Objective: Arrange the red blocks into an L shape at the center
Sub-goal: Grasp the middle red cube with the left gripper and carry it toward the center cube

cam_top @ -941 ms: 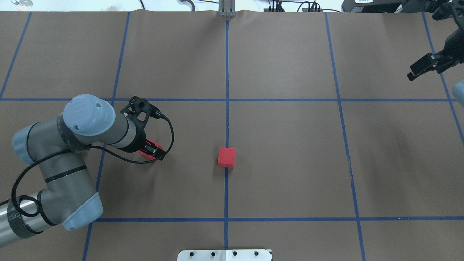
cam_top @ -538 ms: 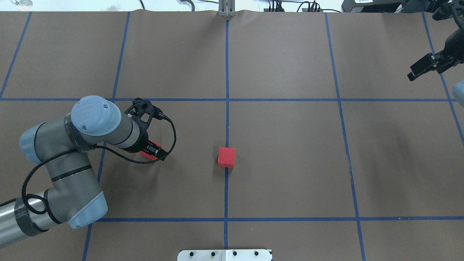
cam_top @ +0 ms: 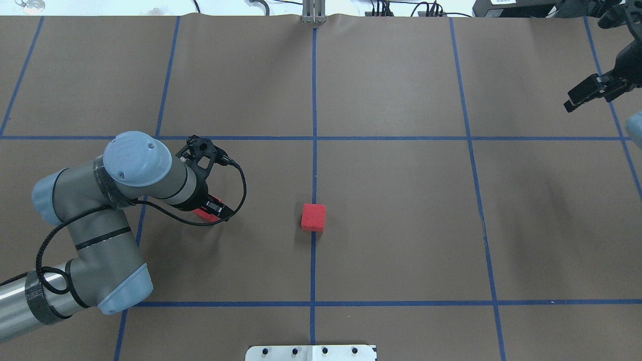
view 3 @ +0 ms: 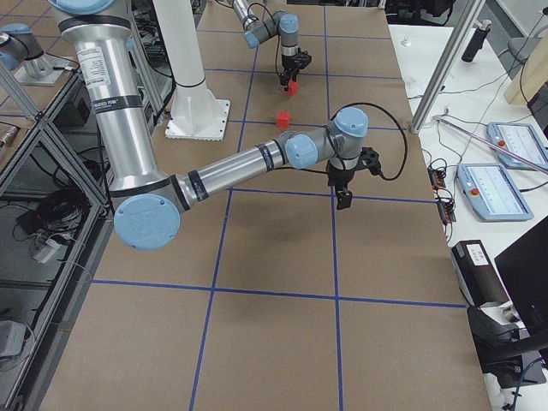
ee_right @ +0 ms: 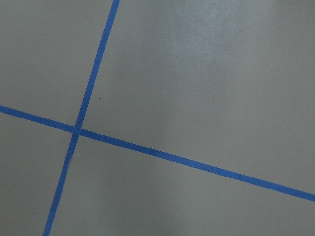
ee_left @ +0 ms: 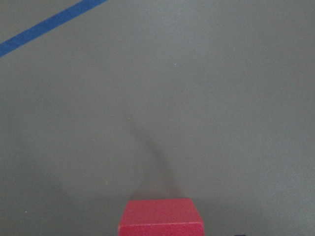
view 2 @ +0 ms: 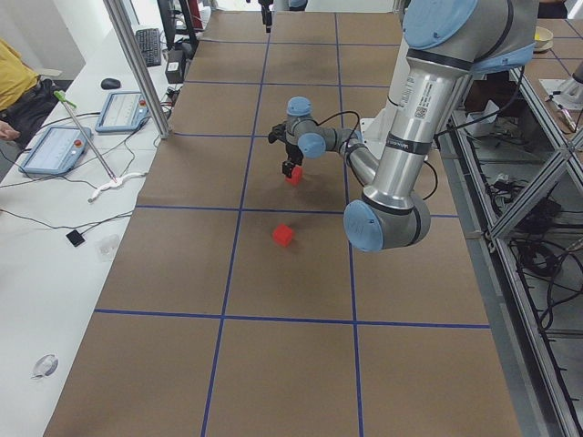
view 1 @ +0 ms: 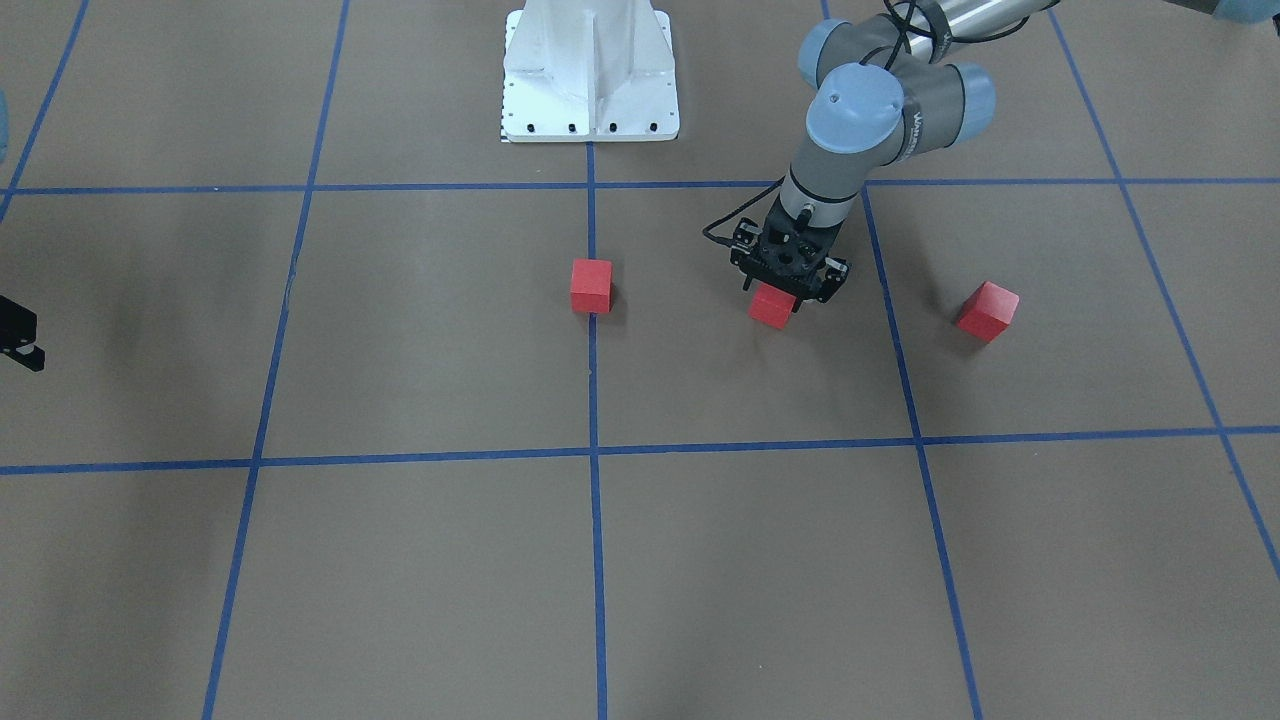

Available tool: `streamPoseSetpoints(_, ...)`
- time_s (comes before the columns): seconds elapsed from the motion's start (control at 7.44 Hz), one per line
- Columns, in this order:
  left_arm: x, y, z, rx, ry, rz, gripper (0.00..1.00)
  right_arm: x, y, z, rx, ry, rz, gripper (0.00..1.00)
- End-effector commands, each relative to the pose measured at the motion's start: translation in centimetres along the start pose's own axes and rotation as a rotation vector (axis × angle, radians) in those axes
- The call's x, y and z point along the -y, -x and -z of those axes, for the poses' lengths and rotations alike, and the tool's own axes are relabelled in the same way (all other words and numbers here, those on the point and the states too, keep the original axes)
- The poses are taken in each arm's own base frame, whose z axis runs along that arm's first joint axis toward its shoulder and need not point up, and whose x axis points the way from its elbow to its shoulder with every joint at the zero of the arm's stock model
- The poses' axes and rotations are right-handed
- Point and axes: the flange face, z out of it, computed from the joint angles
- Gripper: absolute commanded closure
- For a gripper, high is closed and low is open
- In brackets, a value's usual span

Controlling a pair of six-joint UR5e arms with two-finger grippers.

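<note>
My left gripper [cam_top: 214, 210] is closing around a red block [view 1: 772, 306] on the brown table, left of the center. This block also shows at the bottom of the left wrist view [ee_left: 161, 216]. A second red block [cam_top: 313, 217] sits on the blue center line [cam_top: 314, 165]. The third red block [view 1: 988, 311] lies further out on my left side and is hidden under my arm in the overhead view. My right gripper [cam_top: 570, 105] hangs open and empty at the far right edge.
The white robot base [view 1: 589, 70] stands at the near middle edge of the table. Blue tape lines [ee_right: 78, 130] cross under the right wrist camera. Operator tablets and cables [view 2: 64, 150] lie beyond the table's far edge.
My left arm has lowered slightly, and its gripper is closing around the red block. The center block and my right arm have not moved.
</note>
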Motion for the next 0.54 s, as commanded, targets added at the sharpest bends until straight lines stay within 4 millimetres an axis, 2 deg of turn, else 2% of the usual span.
streamPoseSetpoints(0.0,0.2,-0.8,0.9,-0.009,0.026,0.007,0.92,0.0,0.0,0.0,-0.002,0.0,0.0,0.0)
streamPoseSetpoints(0.13,1.7,-2.7,3.2,-0.036,0.049,0.04,0.95,0.0,0.0,0.1,0.0,-0.001,-0.001,0.0)
streamPoseSetpoints(0.4,6.5,-8.1,7.9,-0.026,0.058,0.132,0.95,0.0,0.0,0.0,-0.002,0.0,-0.002,0.0)
